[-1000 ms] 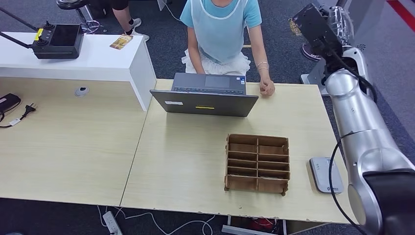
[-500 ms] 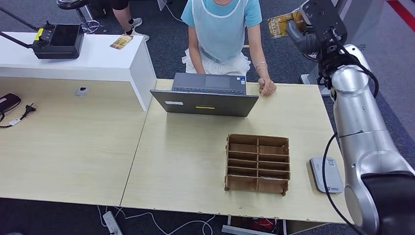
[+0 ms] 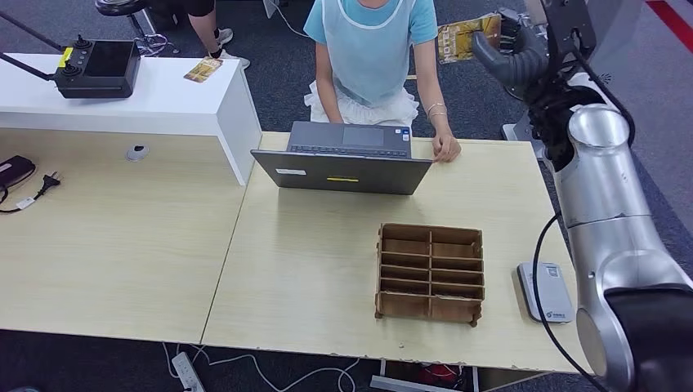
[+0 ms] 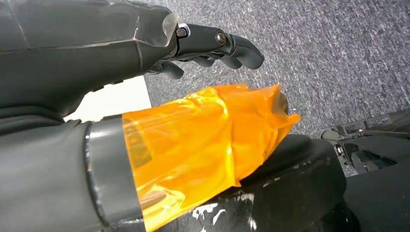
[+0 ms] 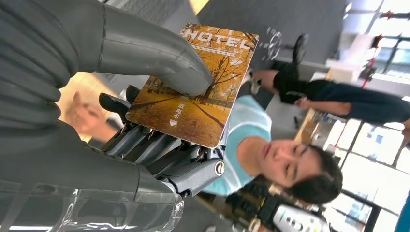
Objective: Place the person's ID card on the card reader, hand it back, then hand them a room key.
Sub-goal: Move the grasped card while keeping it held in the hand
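Golden room key [image 5: 196,87]: pinched between thumb and fingers of the right hand [image 3: 513,51], raised beside the person [image 3: 372,49].
Left hand [image 4: 203,46]: fingers loosely curled, apparently holding nothing.
Card reader [image 3: 546,291]: on the table [image 3: 319,269], beside the wooden organizer [image 3: 430,273].

A mock hotel reception desk set up in an office or lab

A pale wood-grain table [image 3: 122,245] stood on dark grey carpet [image 3: 278,73], with a person [image 3: 372,49] seated behind an open laptop [image 3: 343,159] as if at a front desk. A brown compartmented card organizer [image 3: 430,272] and a small grey card reader [image 3: 545,291] sat near the robot's side, and the card [image 5: 193,87] in the right hand [image 3: 511,53] bore the word "MOTEL". A white raised counter [image 3: 147,102] carried a black remote-control unit [image 3: 96,68]. A power strip [image 3: 188,371] lay on the floor, and large bright windows [image 5: 387,121] showed beyond another person [image 5: 338,96] in the right wrist view.
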